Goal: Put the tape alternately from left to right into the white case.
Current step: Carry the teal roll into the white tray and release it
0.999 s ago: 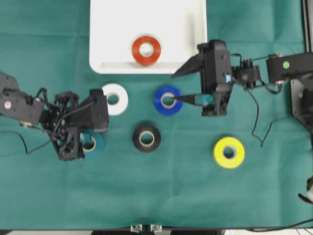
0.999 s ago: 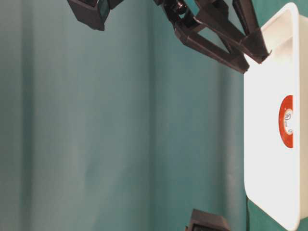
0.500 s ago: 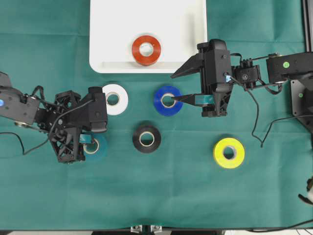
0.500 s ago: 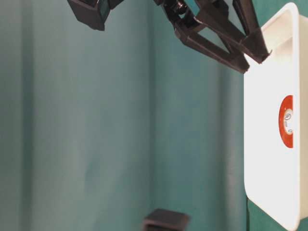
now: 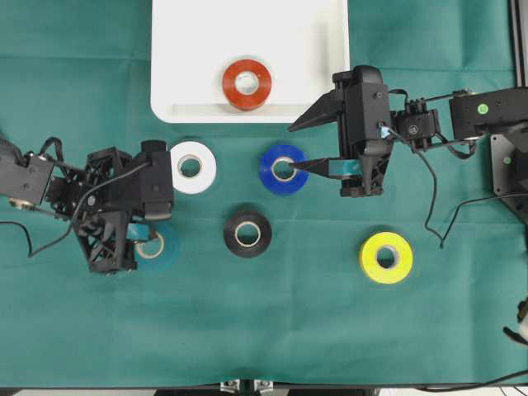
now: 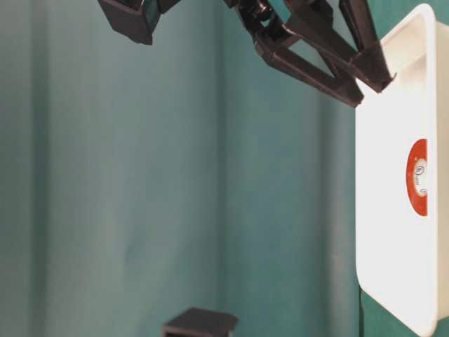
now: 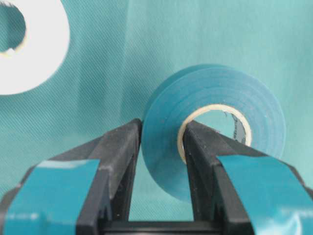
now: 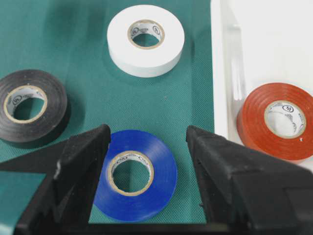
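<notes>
The teal roll (image 7: pixel 215 132) was held roughly flat, its hole facing up, and was pinched through the ring wall by the left gripper (image 7: pixel 161 147), one finger (image 7: pixel 203 152) inside the core. It was held below and left of the white case (image 5: pixel 181 49), in which only the red-orange roll (image 5: pixel 247 84) was laid flat. Just below the case, the white roll (image 5: pixel 190 167) and blue roll (image 5: pixel 283 168) lay flat; the right gripper (image 8: pixel 146 142) was spread wide around the blue one, nothing gripped. Farther below the case were the black roll (image 5: pixel 247 233) and yellow roll (image 5: pixel 386 256).

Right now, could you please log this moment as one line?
left gripper: shut on teal tape | right gripper: open over blue tape | tray: red tape
</notes>
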Robot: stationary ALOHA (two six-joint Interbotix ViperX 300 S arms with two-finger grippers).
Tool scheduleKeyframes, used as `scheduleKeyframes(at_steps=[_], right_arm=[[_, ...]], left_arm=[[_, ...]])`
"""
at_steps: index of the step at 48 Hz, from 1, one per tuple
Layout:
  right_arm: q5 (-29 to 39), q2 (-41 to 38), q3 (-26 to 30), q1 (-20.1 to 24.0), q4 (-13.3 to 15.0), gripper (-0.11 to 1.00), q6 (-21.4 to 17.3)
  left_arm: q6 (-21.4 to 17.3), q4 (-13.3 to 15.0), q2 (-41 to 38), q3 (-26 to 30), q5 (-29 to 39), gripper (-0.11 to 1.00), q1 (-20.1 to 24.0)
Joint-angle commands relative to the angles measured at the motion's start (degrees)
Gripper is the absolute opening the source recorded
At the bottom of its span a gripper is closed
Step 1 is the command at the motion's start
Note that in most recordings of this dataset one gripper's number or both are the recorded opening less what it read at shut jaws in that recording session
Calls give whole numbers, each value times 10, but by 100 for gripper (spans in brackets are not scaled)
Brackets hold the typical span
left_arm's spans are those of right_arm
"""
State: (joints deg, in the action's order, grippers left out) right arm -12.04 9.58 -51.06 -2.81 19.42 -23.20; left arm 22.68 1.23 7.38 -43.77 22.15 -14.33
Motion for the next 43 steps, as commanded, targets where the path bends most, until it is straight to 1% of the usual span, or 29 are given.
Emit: scheduleKeyframes(at_steps=[1,4,10,20,26,30,38,43], right_arm=[[-3,4,10,2,0,71,-1],[-3,4,9,1,0,71,-1],[-4,4,9,3,0,71,-2],[-4,4,10,4,0,71,-2],[-4,5,9,6,0,71,-3],[-4,4,7,6,1,71,-3],[-4,5,5,7,1,71,-3],[-3,5,5,7,0,71,-4]], left_arm=[[-7,0,20,15,-2,-3,19],[-18,-1,28,13,-2,-3,34],[-57,0,46,8,-2,-3,75],[-145,0,69,6,-4,-3,153],[-204,0,76,4,-6,-3,211],[-232,0,72,4,-11,-3,246],[-273,0,57,7,-47,-3,301],[-297,0,47,8,-73,-3,328]])
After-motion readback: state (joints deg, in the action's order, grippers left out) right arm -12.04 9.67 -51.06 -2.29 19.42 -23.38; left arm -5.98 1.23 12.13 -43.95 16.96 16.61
